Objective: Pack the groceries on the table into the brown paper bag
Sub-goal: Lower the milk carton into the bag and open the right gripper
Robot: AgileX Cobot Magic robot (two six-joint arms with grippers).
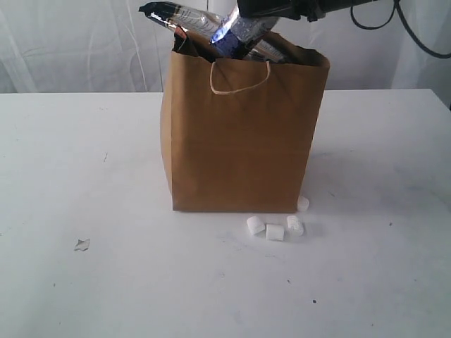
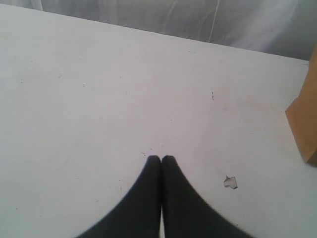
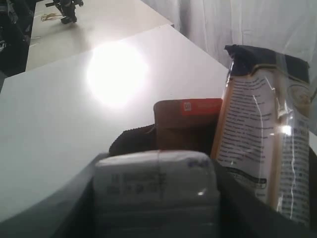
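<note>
Right pincer [image 3: 158, 166] grips the small white-blue carton [image 3: 156, 193] over the brown paper bag [image 1: 239, 141]; next it should lower and release. Left pincer [image 2: 161, 159] is closed, empty.

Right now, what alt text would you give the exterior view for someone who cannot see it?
A tall brown paper bag stands upright mid-table, a long dark-topped packet poking from its mouth, where the right gripper holds a white-blue carton. Four small white marshmallows lie on the white table by its front corner.
</note>
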